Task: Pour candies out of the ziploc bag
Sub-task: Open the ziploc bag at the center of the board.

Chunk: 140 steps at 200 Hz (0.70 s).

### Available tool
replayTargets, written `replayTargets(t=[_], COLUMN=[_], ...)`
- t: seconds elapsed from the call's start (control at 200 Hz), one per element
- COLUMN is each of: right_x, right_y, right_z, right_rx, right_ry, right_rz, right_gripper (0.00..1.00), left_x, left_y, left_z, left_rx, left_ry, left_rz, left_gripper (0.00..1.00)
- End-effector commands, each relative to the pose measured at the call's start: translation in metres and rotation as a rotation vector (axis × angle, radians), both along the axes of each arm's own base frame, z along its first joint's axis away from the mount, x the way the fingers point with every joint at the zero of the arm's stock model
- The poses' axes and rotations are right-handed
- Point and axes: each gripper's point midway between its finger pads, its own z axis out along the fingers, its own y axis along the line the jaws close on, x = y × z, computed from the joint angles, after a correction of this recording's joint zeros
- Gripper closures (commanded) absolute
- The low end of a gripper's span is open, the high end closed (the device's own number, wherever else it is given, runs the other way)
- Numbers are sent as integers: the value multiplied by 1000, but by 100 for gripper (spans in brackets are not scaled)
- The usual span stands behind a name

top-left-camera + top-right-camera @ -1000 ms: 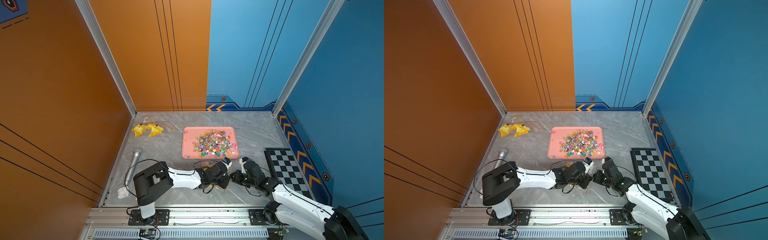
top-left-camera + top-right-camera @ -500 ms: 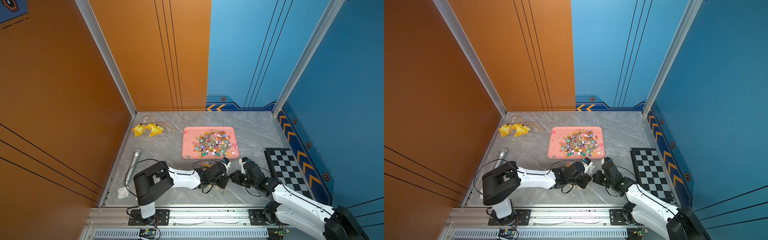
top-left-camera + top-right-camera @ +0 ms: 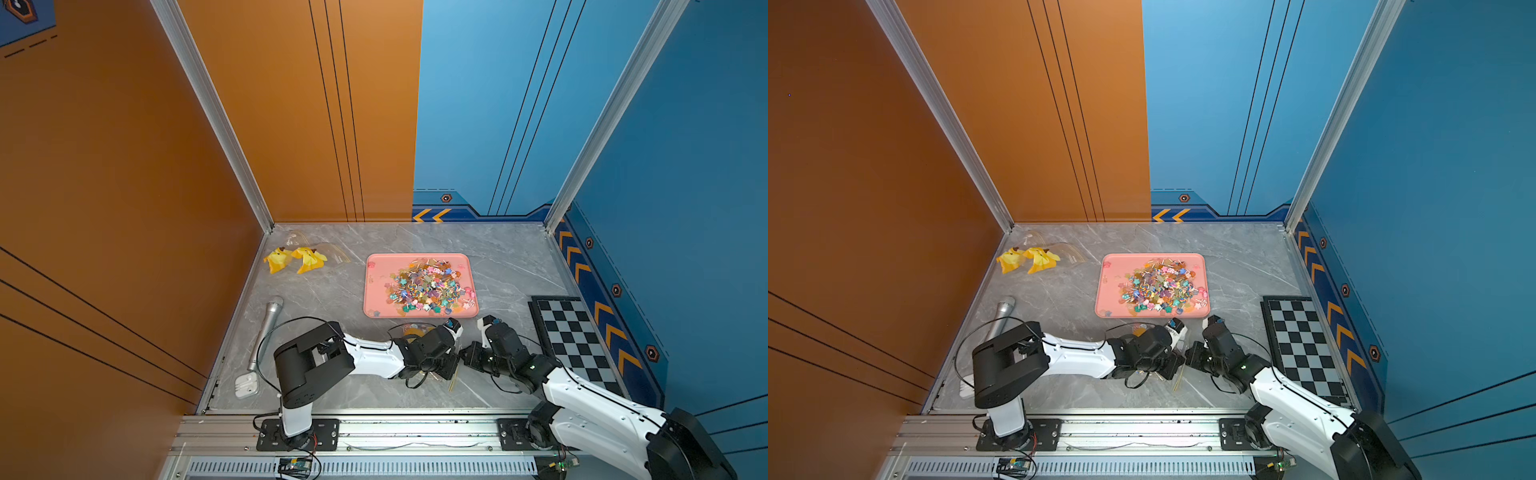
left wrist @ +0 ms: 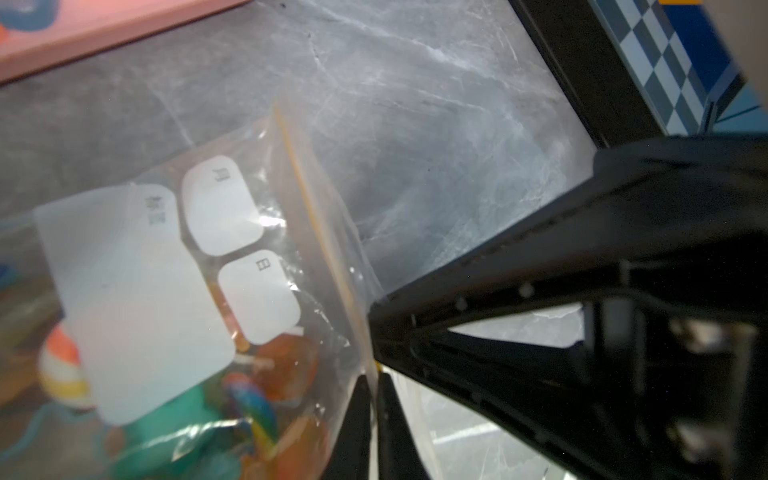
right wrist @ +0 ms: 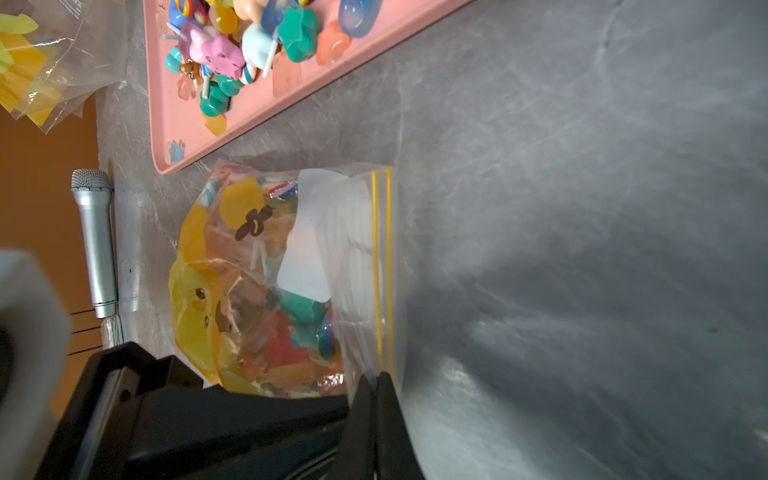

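Top views bright, evenly lit, sharp. Wrist views dimmer; sheen streaks on worktop [image 5: 582, 208]. Left wrist: ziploc bag [image 4: 166, 291] blurred, glare spots on plastic.

Grey table [image 3: 498, 257]: tray [image 3: 376, 286], ziploc bag [image 5: 257, 291], microphone [image 3: 268, 328].

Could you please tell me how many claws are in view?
2. The left claw and the right claw meet just in front of the tray, each shut on the bag's zip edge. None seems hidden.
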Motion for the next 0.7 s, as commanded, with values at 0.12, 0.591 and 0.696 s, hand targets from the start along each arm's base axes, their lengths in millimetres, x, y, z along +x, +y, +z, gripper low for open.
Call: replayTargets(t=[0.12,0.591,0.696], right_x=[0,-7,-6], right_y=[0,-17,-16], right_z=[1,-15,-13], right_rx=[-24,-156,-154], right_ry=[-10,13,10], right_rz=[15,27,27], right_gripper=[100,100,100], left_x=[0,19,21], left_y=[0,38,43], left_z=[-1,35,40], left_rx=[11,7,5], left_ry=[-9,-169,-188], left_rz=[-11,87,97], left_gripper=[100,100,100])
